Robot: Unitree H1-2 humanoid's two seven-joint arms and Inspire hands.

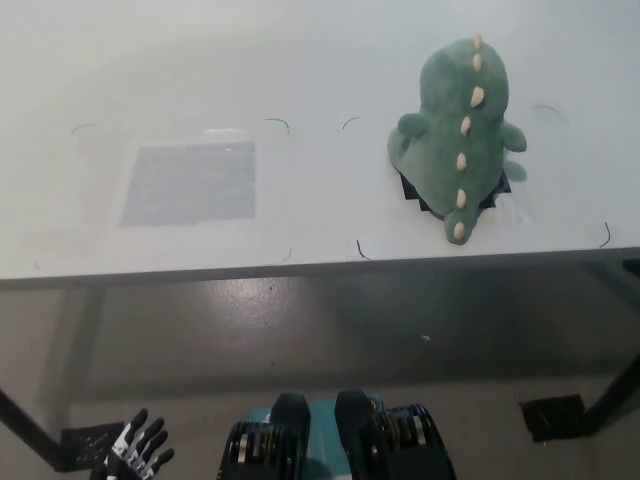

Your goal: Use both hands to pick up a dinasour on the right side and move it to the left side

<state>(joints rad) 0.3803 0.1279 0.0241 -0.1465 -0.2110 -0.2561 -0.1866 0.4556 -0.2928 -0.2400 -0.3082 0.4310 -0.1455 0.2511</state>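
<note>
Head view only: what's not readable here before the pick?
- Right robot hand: not in the head view.
- Left robot hand: cut by the bottom edge, below table level; fingers spread.
- Green plush dinosaur with cream spikes: back to camera, face hidden.
- Black object under the dinosaur: mostly covered, unidentifiable.
- Grey rectangle on the white table: material unclear.

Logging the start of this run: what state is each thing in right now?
dinosaur: upright on the table's right side, back to the camera, not held.
grey patch: flat on the table's left side, bare.
left hand: low, below table edge, open.
right hand: out of view.
</note>
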